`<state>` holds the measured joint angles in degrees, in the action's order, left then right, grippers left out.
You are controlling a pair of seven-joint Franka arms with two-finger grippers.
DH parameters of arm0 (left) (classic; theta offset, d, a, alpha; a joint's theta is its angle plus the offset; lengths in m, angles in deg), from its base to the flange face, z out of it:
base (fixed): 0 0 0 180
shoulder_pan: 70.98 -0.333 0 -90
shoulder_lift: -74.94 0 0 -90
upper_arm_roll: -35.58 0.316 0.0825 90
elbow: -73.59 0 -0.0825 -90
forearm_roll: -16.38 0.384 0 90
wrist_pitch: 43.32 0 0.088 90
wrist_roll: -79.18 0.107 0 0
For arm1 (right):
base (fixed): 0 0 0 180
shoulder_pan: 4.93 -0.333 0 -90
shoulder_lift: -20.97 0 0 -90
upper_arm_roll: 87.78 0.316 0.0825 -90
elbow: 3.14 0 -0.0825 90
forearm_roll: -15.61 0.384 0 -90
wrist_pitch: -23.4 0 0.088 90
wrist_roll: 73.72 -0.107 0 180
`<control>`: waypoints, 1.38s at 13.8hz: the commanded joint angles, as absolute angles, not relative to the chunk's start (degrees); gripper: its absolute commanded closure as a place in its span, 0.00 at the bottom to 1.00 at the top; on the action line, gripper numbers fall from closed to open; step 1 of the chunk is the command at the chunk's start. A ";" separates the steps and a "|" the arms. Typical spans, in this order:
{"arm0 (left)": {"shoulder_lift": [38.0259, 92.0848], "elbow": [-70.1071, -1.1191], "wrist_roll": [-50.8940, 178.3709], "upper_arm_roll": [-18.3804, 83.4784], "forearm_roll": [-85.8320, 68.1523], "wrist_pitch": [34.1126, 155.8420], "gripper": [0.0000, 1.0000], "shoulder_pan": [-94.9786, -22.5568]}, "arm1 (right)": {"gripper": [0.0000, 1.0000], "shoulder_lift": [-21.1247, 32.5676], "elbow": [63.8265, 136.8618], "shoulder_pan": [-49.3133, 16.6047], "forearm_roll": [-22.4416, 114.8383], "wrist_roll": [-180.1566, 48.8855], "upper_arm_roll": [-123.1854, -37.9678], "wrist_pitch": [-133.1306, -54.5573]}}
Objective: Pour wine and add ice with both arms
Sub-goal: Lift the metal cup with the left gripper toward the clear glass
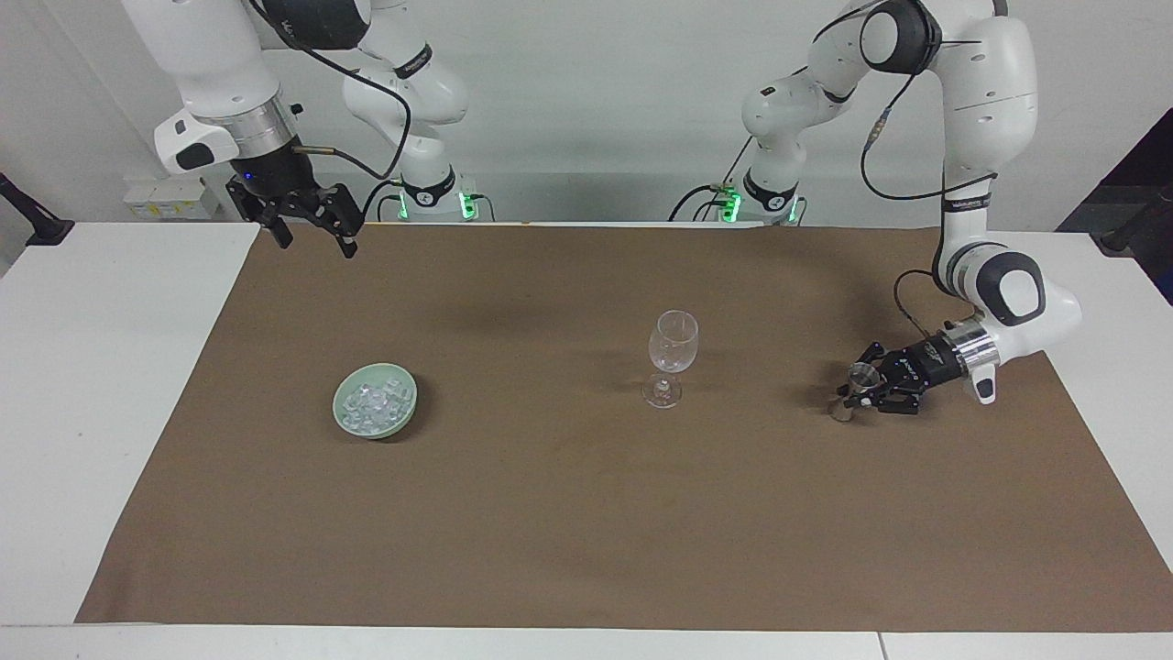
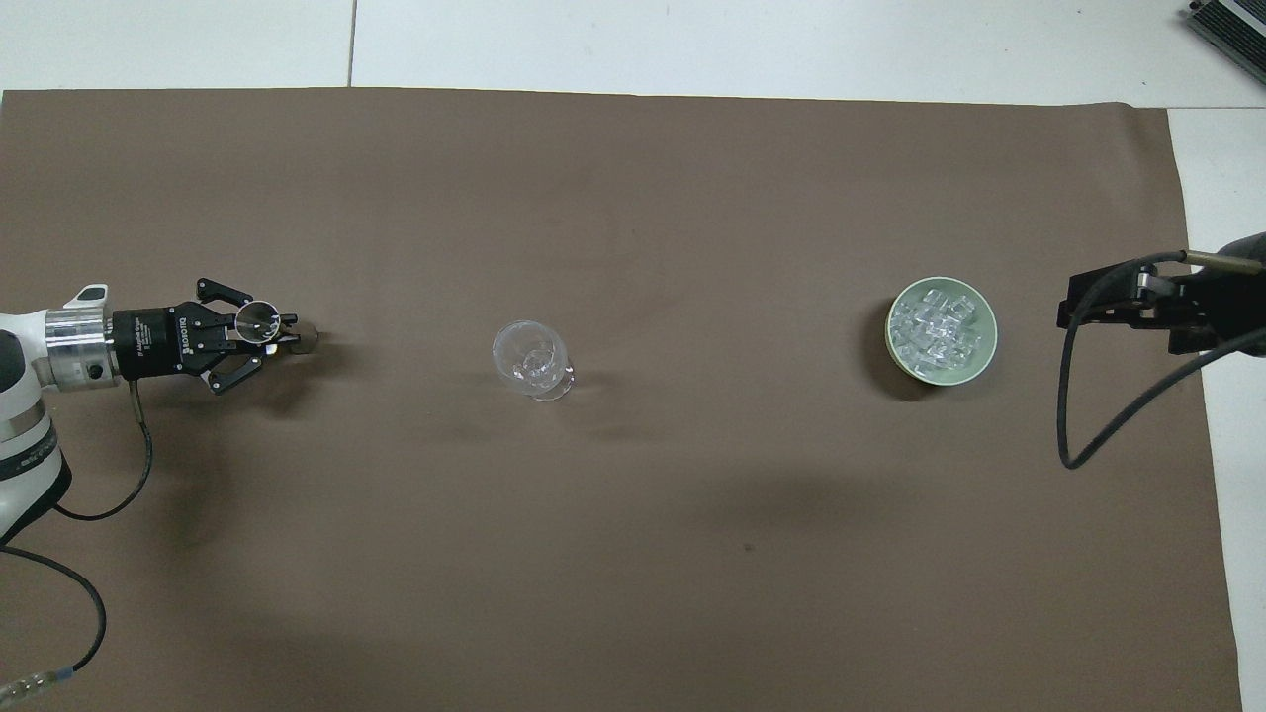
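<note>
At the left arm's end of the table, seen from across it, the left hand point(image 1: 860, 389) lies low over the brown mat point(image 1: 586, 513), its fingers closed around a small clear cup point(image 1: 859, 378) that stands on the mat. I take this as the opening step: the pouring vessel is gripped but not yet lifted. The next move, I would judge, calls for raising the cup level, carrying it to the wine glass point(image 1: 672, 356) standing mid-mat, and tipping it gently, since the glass is tall on a thin stem and could topple. The right hand point(image 1: 310, 225) waits high over the mat's edge by its own base, fingers spread wide, holding nothing. The ice point(image 1: 374, 403) is heaped in a pale green bowl point(image 1: 408, 392) toward the right arm's end.

From overhead, the left hand point(image 2: 265, 336) shows the cup's round rim point(image 2: 257, 318) between its fingers. The glass point(image 2: 532, 358) sits well apart from it, the bowl point(image 2: 943, 285) of ice point(image 2: 938, 329) farther along. The mat covers most of a white table point(image 2: 791, 44); the wall is plain white.
</note>
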<state>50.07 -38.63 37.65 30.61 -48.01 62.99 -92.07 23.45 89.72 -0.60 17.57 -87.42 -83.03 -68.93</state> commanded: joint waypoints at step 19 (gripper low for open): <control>65.87 -36.10 8.37 31.27 -43.91 61.10 1.00 -84.98 | 0.00 23.17 89.32 0.08 18.86 -86.20 -82.77 -69.41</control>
